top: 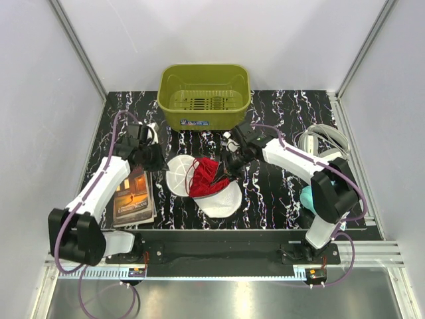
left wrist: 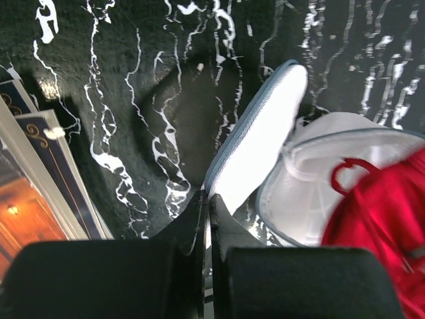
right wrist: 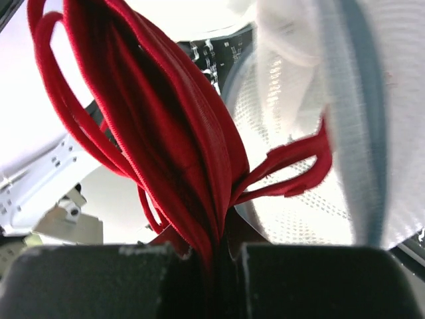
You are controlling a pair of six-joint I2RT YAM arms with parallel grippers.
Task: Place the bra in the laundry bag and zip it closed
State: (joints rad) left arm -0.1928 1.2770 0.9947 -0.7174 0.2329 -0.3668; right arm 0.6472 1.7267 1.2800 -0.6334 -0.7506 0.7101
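The white mesh laundry bag lies open at the table's middle, one round face flopped toward the near edge. The red bra sits bunched in its opening. My left gripper is shut on the bag's left rim; the left wrist view shows the jaws pinched on the grey-edged white flap, with the bra at the right. My right gripper is shut on the bra; the right wrist view shows its red folds and straps clamped at the fingers, with bag mesh behind.
An olive-green basket stands at the back centre. A book lies at the left under my left arm. A teal rounded item and a white bowl-like item with a grey rim are at the right.
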